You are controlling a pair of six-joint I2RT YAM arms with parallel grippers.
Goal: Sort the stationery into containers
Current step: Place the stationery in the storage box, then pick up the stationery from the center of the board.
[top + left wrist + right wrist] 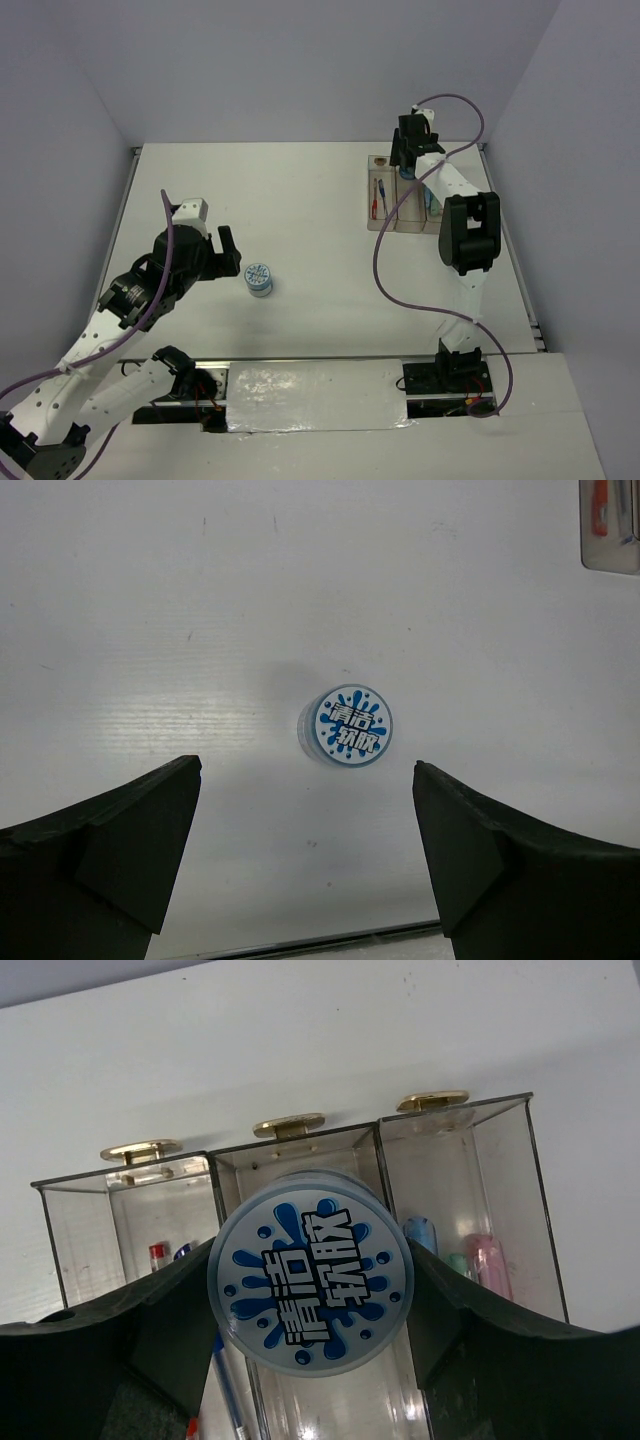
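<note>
Blue-printed tub [310, 1270]: clamping it in right gripper [408, 150], hanging over tray's [452, 1112] middle compartment at upper right of top view, probably aiming for a drop there, apart from pens [157, 1252] and clips [487, 1260] either side. Spreading left gripper [307, 768] wide, framing second tub [345, 725] on counter [150, 630], left of centre, seemingly lining up for pickup.

Clear three-compartment tray [455, 1125], largely blocked from sight.
From the right wrist, the lidded tub [311, 1280] in the right pincer [310, 1260] covers most of the middle compartment [300, 1155]. Pens [157, 1253] show only their ends beside one finger [150, 1330]; pastel clips [487, 1260] sit half behind the other. From overhead, the right arm [465, 235] covers the tray's right side, and its contents are too small to identify.
</note>
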